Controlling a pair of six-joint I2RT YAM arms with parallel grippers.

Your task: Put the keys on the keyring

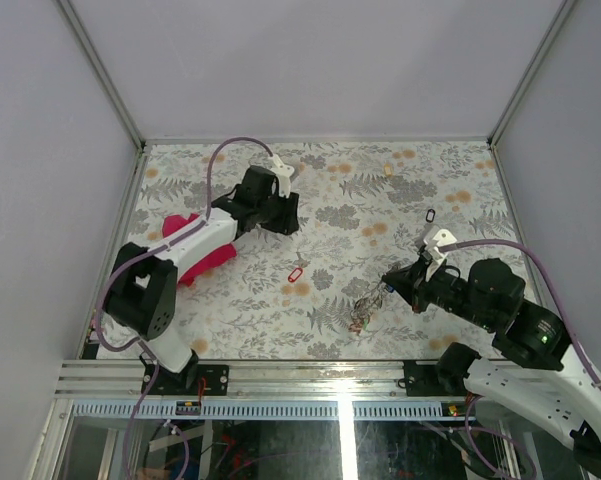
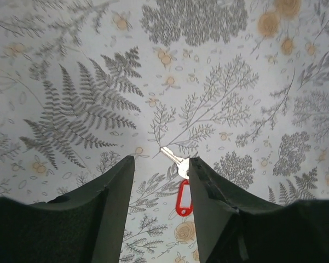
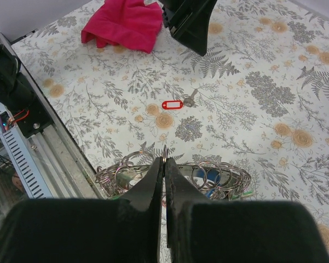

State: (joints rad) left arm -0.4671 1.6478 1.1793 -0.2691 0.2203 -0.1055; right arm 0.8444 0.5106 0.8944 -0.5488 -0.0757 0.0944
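One of the keys, silver with a red tag (image 2: 183, 197), lies flat on the patterned table; in the left wrist view it shows in the gap between my fingers, close to the right finger. My left gripper (image 2: 160, 161) hovers open above it and holds nothing. From above, this key (image 1: 296, 272) lies nearer the front than the left gripper (image 1: 288, 222). My right gripper (image 3: 164, 160) is shut on the thin wire of the keyring (image 3: 213, 176), which carries several small rings and tagged keys. The keyring (image 1: 365, 305) hangs left of the right gripper (image 1: 388, 280).
A magenta cloth (image 1: 202, 258) lies under the left arm, at the table's left. A loose black-tagged key (image 1: 429, 215) lies behind the right gripper, and a small cream tag (image 1: 388, 168) sits near the back. The metal frame rail (image 1: 280, 375) runs along the front edge.
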